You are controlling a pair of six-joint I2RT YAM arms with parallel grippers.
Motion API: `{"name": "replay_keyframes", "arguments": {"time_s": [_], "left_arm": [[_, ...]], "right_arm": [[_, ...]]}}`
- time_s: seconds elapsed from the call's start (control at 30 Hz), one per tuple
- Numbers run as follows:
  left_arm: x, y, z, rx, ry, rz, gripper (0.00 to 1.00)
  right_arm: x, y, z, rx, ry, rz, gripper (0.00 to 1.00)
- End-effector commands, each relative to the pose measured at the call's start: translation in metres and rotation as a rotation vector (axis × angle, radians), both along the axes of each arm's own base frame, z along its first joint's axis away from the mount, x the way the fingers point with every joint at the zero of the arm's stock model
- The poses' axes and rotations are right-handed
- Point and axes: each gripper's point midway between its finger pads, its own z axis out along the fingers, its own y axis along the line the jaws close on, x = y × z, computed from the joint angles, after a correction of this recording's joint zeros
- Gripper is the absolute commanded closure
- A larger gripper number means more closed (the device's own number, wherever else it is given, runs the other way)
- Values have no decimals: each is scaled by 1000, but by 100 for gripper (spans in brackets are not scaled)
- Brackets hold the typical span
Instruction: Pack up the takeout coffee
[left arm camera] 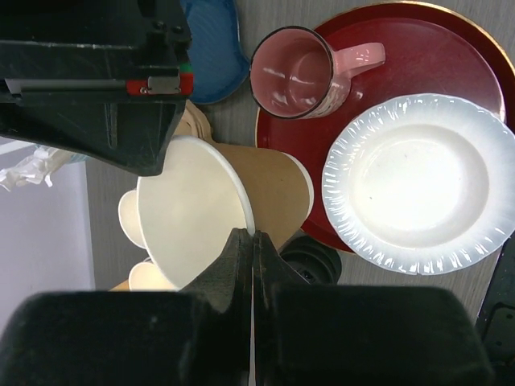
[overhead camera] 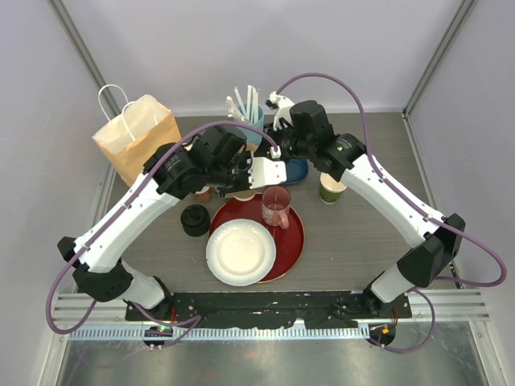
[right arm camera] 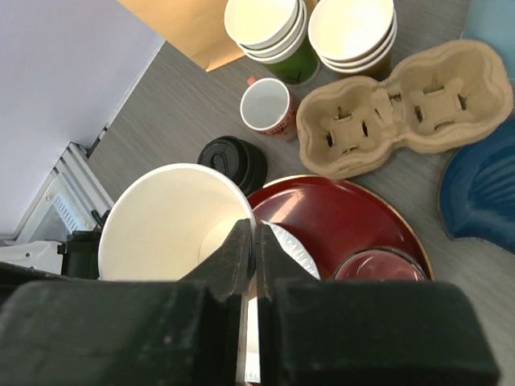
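**Surface and enclosure.** A grey wood-grain table [overhead camera: 362, 257] stands inside pale lavender walls [overhead camera: 241, 48] braced by slanted metal posts [overhead camera: 438, 56]. A black mounting plate [overhead camera: 265, 304] and metal rails run along its near edge.

**Objects.**
- A red tray [overhead camera: 295, 233] lies at the centre near the arms, carrying a white plate [overhead camera: 240, 252] and an upright pink mug [overhead camera: 276, 207].
- The lidded cup [overhead camera: 195, 219] stands on the table just left of the tray. Its black lid shows from above, and its side is black too.
- A kraft bag [overhead camera: 137, 137] stands open at the far left.
- A blue holder [overhead camera: 256, 133] with white straws sits at the far centre.
- A lone green cup [overhead camera: 331, 189] stands right of the tray, well apart from the lidded cup.
- The right wrist view adds a pulp carrier [right arm camera: 402, 104], two cup stacks [right arm camera: 269, 28] beside the bag, a small red cup [right arm camera: 265, 108] and a blue dish [right arm camera: 483, 193].

**Grippers.**
- The left gripper [left arm camera: 253, 237] has its fingers pressed together on the rim of an open cup [left arm camera: 193, 209], which is brown outside, white inside and tilted.
- The right gripper [right arm camera: 251, 229] pinches the same cup's rim at the opposite side, with no gap showing between its fingers.
- Both meet over the tray's far edge.
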Motion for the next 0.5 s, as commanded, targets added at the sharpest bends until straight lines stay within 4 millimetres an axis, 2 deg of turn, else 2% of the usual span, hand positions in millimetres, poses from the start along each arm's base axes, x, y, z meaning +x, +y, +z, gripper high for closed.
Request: {"name": "replay_keyframes", "arguments": {"time_s": [0.0, 0.03, 0.07, 0.13, 0.17, 0.23, 0.33, 0.4, 0.43, 0.47], "left_arm": [[14, 1, 13, -28, -69, 69, 100], [16, 0, 15, -35, -78, 79, 100], [17, 1, 15, -36, -82, 88, 91], [20, 2, 16, -45, -88, 110, 69], [19, 2, 17, -51, -90, 116, 49], [20, 2, 21, -75, -92, 137, 29], [22, 4, 34, -124, -115, 179, 12], [24, 6, 42, -158, -134, 207, 10], [27, 10, 43, -159, -146, 235, 8], [30, 12, 48, -181, -163, 254, 7]], "right_arm": [[10, -15, -1, -73, -50, -68, 99], [13, -21, 1, -86, -66, -96, 99], [15, -24, 2, -95, -76, -110, 99], [17, -30, 5, -112, -97, -134, 99], [21, -37, 7, -125, -112, -165, 99], [26, -47, 10, -133, -129, -196, 99], [39, -71, 14, -139, -140, -269, 99], [45, -90, 24, -121, -158, -318, 99], [56, -109, 28, -116, -164, -370, 99], [58, -122, 35, -111, -181, -402, 99]]}}
